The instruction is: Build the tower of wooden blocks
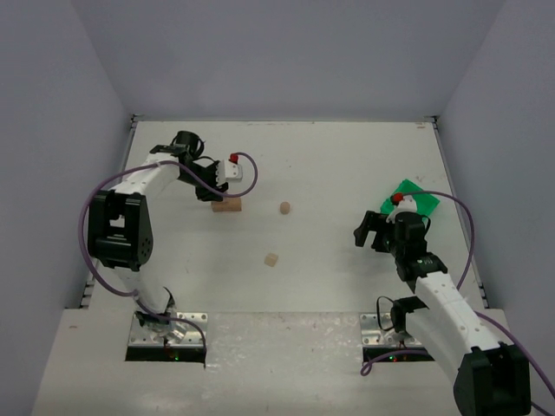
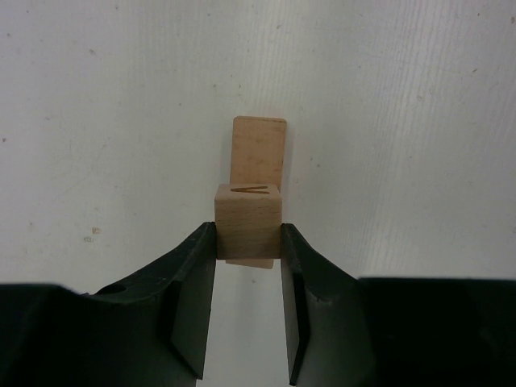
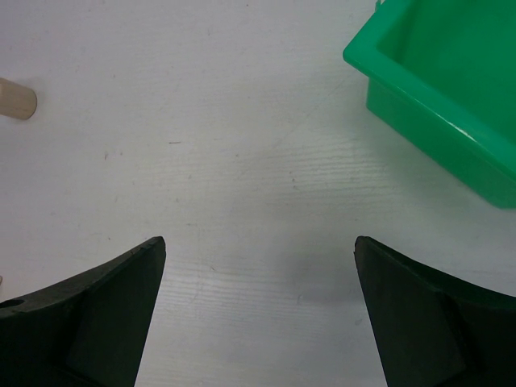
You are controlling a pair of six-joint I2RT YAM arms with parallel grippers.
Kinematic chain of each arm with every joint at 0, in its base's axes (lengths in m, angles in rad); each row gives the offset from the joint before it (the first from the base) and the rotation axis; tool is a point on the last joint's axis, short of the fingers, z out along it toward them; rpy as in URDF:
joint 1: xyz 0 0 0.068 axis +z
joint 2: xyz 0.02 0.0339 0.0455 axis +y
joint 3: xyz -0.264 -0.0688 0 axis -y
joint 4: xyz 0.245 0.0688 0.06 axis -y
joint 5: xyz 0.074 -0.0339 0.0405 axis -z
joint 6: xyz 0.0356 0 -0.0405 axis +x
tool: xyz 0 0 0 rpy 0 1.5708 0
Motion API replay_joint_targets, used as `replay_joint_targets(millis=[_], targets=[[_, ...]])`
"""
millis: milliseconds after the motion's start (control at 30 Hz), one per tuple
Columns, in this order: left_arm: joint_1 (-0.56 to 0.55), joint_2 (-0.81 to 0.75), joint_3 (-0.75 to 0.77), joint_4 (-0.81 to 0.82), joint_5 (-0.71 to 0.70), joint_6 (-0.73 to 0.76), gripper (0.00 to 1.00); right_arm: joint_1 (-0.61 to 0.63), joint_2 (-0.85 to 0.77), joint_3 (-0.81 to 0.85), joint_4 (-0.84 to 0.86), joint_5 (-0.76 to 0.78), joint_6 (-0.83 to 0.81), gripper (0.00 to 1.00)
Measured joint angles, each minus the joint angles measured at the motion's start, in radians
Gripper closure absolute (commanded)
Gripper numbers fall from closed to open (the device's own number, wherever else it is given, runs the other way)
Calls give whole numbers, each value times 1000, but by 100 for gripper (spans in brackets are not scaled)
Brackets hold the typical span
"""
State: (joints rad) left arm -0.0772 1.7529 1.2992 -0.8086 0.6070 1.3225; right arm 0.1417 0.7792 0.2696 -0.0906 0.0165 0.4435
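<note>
My left gripper (image 2: 248,243) is shut on a small tan wooden cube (image 2: 247,219) with a dark mark on its top face. It holds the cube over the near end of the longer wooden bar (image 2: 259,149), which lies flat on the table. I cannot tell whether cube and bar touch. In the top view the left gripper (image 1: 218,191) stands right over the bar (image 1: 227,205) at the back left. Two loose small blocks lie mid-table, one (image 1: 284,208) farther back and one (image 1: 271,259) nearer. My right gripper (image 3: 258,250) is open and empty, low over bare table.
A bright green bin (image 1: 410,198) sits at the right, just behind my right gripper (image 1: 373,232); it also shows in the right wrist view (image 3: 451,97). A small rounded wooden piece (image 3: 16,101) shows at the left edge of the right wrist view. Grey walls enclose the white table (image 1: 347,165).
</note>
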Motion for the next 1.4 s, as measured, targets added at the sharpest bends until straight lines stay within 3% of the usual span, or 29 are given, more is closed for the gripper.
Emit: replay_joint_targets(millis=[867,1400], targets=[[-1,48,21,-8,1,43,95,0,-6,0,1,-9,-7,1],[-9,52,31,-10,-1,43,87,0,-12,0,0,-26,-14,1]])
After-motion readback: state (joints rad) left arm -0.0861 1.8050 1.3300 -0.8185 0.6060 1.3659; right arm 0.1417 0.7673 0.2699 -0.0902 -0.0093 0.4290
